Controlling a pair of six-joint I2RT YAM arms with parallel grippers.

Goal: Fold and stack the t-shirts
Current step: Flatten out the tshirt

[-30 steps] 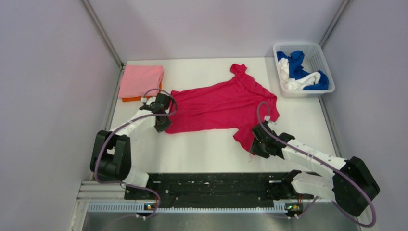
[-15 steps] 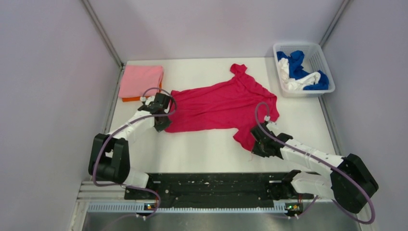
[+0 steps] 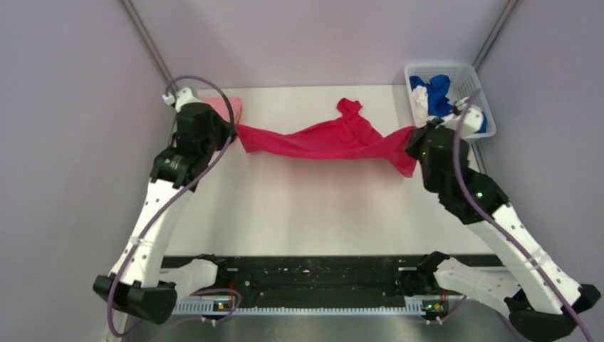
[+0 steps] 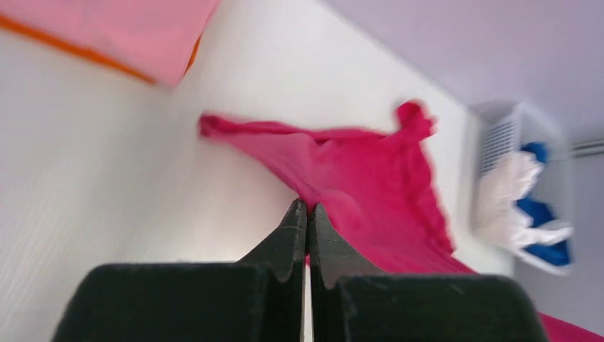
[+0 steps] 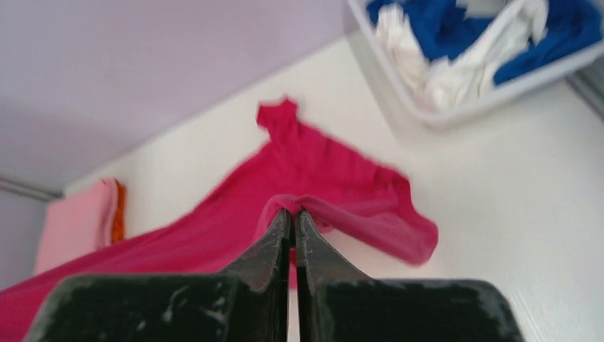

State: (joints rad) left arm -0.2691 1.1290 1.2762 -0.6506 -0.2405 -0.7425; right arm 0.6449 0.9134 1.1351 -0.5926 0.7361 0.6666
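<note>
Lifted off the table (image 3: 320, 214) now, the left gripper (image 4: 308, 208) and right gripper (image 5: 293, 214) each clamp one end of the crimson-pink t-shirt (image 3: 324, 140), stretched crosswise between them, seemingly sagging.

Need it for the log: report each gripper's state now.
Left gripper: closed on the crimson-pink t-shirt.
Right gripper: closed on the same t-shirt.

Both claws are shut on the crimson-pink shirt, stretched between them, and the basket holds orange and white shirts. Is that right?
No: the basket holds a blue shirt and a white shirt, not orange, as the right wrist view shows. The left claw and right claw are shut on the crimson-pink shirt, stretched between them.
</note>
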